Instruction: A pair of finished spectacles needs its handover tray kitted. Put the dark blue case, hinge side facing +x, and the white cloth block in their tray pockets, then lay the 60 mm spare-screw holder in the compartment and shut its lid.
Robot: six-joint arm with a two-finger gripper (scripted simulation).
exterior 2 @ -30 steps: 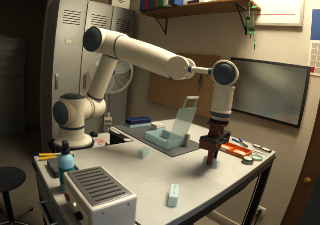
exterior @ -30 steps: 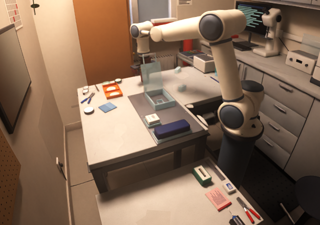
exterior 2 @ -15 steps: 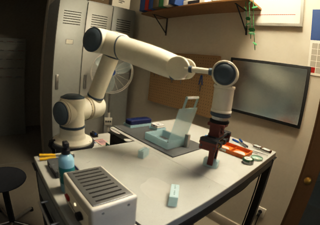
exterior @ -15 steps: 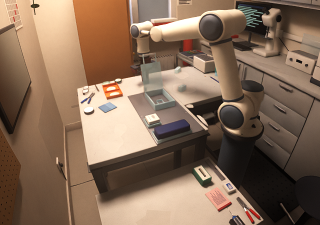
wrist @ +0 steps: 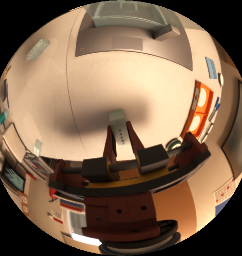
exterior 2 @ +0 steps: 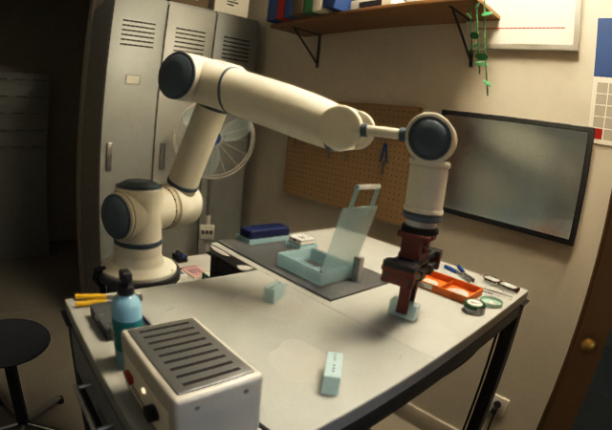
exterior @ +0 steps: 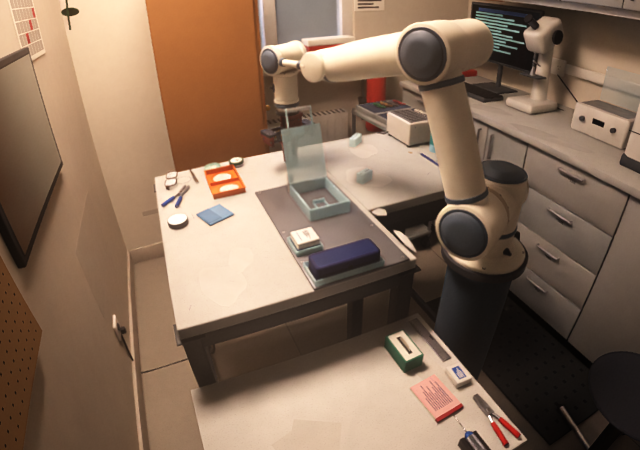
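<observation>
A pale green spare-screw holder with a row of holes lies on the table near its far edge, gripped between the closed fingers of my gripper. Two more pale green holders lie apart on the table, a long one near the front edge and a short one toward the middle. The lidded compartment sits on the grey mat with its clear lid standing upright. The dark blue case and the white cloth block rest in their tray pockets at the mat's other end.
A white ventilated box stands at the table's near corner beside a teal bottle. An orange lens tray, round tins, spectacles and blue-handled pliers lie close to my gripper on its right.
</observation>
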